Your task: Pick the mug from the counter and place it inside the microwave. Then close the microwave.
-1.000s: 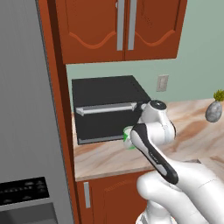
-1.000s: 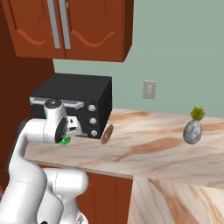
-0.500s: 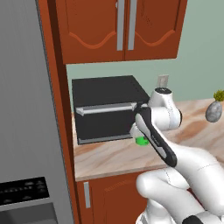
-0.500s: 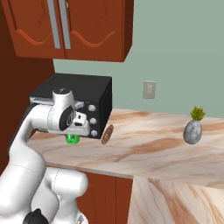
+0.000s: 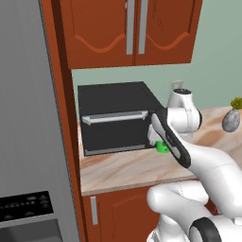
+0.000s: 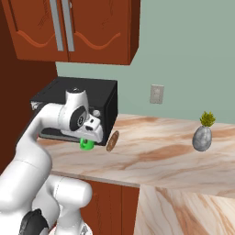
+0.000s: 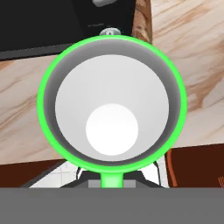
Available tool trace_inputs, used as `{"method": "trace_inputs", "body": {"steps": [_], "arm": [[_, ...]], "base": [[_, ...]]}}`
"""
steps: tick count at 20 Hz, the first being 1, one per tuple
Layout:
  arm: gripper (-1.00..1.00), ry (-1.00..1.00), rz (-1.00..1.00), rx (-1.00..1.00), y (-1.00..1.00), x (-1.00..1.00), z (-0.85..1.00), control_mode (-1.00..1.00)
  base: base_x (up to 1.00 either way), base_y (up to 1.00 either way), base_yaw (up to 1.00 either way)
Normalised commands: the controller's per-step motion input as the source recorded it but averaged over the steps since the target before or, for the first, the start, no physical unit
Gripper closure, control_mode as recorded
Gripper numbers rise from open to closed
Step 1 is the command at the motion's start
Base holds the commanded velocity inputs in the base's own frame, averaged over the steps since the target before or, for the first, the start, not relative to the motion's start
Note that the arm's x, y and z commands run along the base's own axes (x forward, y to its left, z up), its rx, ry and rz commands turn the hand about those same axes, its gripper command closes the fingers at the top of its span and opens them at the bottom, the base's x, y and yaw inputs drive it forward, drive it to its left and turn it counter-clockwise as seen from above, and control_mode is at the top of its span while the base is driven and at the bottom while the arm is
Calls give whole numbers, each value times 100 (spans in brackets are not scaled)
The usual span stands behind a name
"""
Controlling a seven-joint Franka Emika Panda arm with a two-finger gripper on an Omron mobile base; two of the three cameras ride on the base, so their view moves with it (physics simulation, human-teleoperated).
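You see the mug (image 7: 112,105) just under the jaws, above the desk (image 5: 137,168) | toaster oven (image 5: 116,118) at the mug's 11 o'clock | jaws' grip: you cannot tell

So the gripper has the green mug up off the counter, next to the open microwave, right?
Not quite. The box beside the mug is a black toaster oven with a silver bar handle, and its door is shut, as the left base view shows. The mug does hang under the gripper above the counter.
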Motion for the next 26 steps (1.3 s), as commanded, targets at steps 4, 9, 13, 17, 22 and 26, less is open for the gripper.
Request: {"method": "trace_inputs", "body": {"steps": [4, 9, 13, 17, 22, 26], "arm": [[100, -23, -4, 0, -13, -6, 0, -100], [100, -14, 0, 0, -5, -23, 27, -100], [100, -6, 0, 0, -22, -60, 49, -100], [100, 0, 0, 0, -30, -59, 50, -100], [100, 0, 0, 0, -6, -27, 35, -100], [100, -4, 0, 0, 0, -27, 48, -100]], "base": [[0, 0, 0], [0, 0, 0], [0, 0, 0], [0, 0, 0], [0, 0, 0], [0, 0, 0]]}}
